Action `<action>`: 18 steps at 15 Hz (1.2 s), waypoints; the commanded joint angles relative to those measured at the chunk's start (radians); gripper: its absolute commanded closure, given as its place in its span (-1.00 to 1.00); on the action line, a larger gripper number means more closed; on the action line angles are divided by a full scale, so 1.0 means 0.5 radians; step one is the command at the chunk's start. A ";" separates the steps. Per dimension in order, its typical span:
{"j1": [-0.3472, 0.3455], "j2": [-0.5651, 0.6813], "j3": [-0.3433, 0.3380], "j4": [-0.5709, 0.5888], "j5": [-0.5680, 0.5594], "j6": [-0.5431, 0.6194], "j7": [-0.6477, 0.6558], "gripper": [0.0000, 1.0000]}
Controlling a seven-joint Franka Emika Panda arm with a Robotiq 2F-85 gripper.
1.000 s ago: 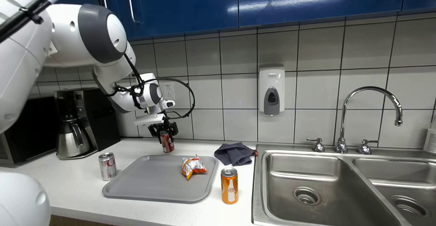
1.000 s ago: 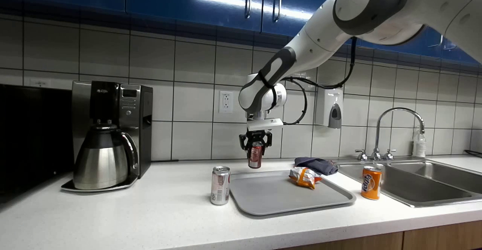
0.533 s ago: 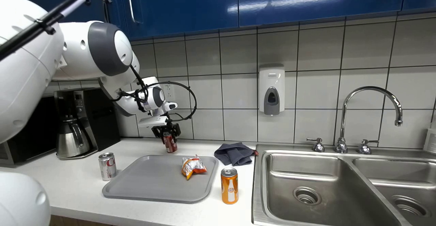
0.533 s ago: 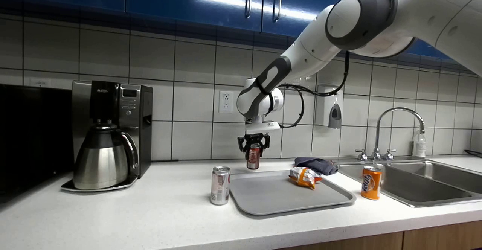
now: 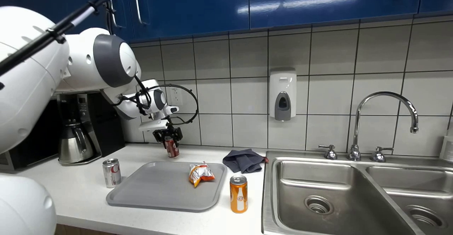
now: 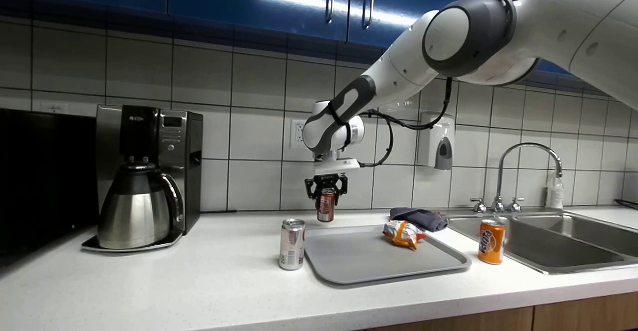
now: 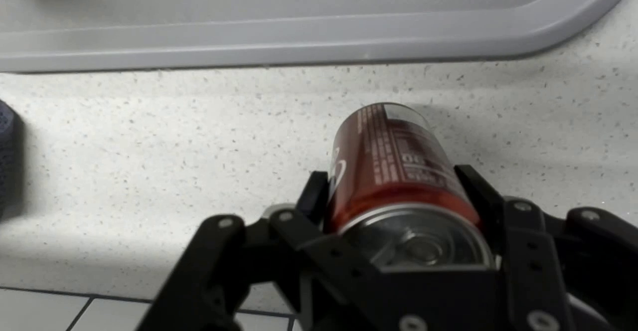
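Note:
My gripper (image 7: 391,171) is shut on a red soda can (image 7: 398,166); one finger presses each side. In the wrist view the can's metal top faces the camera, partly hidden by the black gripper body. In both exterior views the red can (image 5: 171,148) (image 6: 326,206) hangs upright below the fingers, low behind the grey tray (image 5: 159,192) (image 6: 349,266). I cannot tell whether its base touches the counter. A silver can (image 5: 112,173) (image 6: 291,245) stands beside the tray. A foil snack bag (image 5: 200,173) (image 6: 402,234) lies on the tray.
An orange can (image 5: 238,194) (image 6: 491,241) stands between the tray and the steel sink (image 5: 318,171). A dark cloth (image 5: 243,160) lies by the sink's back corner. A coffee maker (image 6: 139,181) stands at the left. The tiled wall (image 6: 259,186) is close behind the gripper.
The gripper, with the red can in it, has shifted a little to the left in both exterior views. The upper arm links have come down. The tray and other cans have not moved.

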 commanded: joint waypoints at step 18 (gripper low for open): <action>-0.053 0.247 -0.029 0.387 0.019 -0.236 0.012 -0.71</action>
